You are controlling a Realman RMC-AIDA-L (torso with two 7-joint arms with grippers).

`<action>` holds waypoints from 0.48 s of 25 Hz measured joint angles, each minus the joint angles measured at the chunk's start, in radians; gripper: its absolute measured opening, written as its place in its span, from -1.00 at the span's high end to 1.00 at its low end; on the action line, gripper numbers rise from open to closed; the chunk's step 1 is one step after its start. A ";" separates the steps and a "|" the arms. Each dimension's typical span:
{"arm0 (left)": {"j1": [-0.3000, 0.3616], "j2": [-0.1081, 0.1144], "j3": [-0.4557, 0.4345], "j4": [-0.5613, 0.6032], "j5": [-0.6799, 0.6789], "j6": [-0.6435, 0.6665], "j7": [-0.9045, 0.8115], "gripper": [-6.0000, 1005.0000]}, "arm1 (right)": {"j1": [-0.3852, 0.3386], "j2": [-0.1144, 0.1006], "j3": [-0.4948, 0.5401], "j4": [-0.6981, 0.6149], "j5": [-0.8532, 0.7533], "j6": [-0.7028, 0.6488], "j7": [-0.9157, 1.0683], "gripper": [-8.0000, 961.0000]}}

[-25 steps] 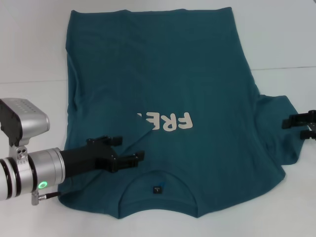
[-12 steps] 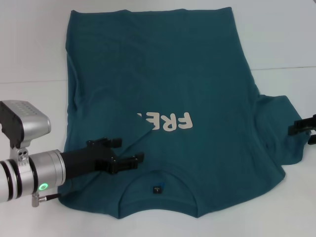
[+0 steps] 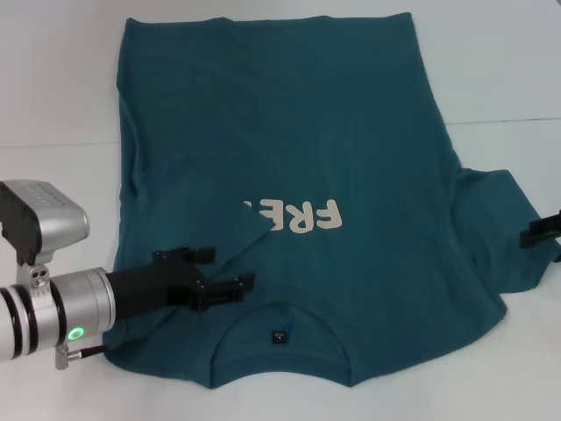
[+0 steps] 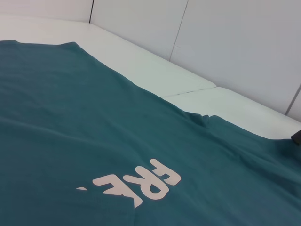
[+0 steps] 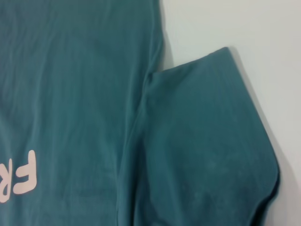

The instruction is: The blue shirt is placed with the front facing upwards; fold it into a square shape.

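On the white table [image 3: 53, 105] the shirt [image 3: 289, 132] lay spread front-up, collar [image 3: 280, 338] nearest the robot and hem at the far edge, with the cream print [image 3: 294, 215] across the chest. Its left side was folded inward over the front, the flap's slanting edge covering the last letters of the print, and the flap was the left sleeve. The right sleeve [image 3: 495, 232] lay flat and unfolded, sticking out to the side; the right wrist view showed it smooth against the table, with the armpit seam plain.

The left gripper [image 3: 219, 269] hovered low over the folded flap, just beside the collar, its jaws apart and holding no cloth. The right gripper [image 3: 545, 235] sat at the frame's edge over the right sleeve's outer end; only a dark sliver of it showed, so I cannot tell how its jaws stood.

By my judgement the first side fold was done and the task stood between folds, perhaps a third of the way along. The next move would likely call for the right gripper to take the right sleeve or shoulder edge and carry it across the chest to match the left flap, keeping the fold line parallel to the body so the sides end up even. After that the length would need folding from hem toward collar to give the square
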 joint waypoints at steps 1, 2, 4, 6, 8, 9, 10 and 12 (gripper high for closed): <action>0.000 0.000 0.000 0.000 0.000 0.000 0.000 -0.74 | -0.001 0.000 0.000 0.000 0.000 0.001 0.002 -0.54; 0.000 0.000 0.000 0.000 0.000 0.000 0.000 -0.74 | -0.001 0.000 -0.001 0.000 -0.005 0.005 0.009 -0.53; 0.001 0.000 0.000 0.000 0.000 0.000 0.000 -0.74 | -0.002 0.000 -0.001 0.000 -0.023 0.013 0.020 -0.44; 0.002 0.000 0.000 0.000 0.000 0.000 0.000 -0.74 | -0.002 0.001 0.000 -0.001 -0.043 0.023 0.024 -0.35; 0.002 0.000 0.000 0.002 0.000 -0.003 0.002 -0.74 | -0.002 0.004 0.000 -0.001 -0.057 0.031 0.025 -0.25; 0.002 0.000 0.000 0.004 0.000 -0.005 0.004 -0.74 | -0.002 0.006 0.000 -0.001 -0.063 0.034 0.026 -0.21; 0.002 0.000 0.000 0.008 0.000 -0.008 0.007 -0.74 | -0.002 0.008 0.000 -0.001 -0.072 0.039 0.028 -0.16; -0.001 0.001 0.000 0.019 0.000 -0.013 0.011 -0.74 | -0.002 0.010 0.000 -0.001 -0.081 0.046 0.032 -0.07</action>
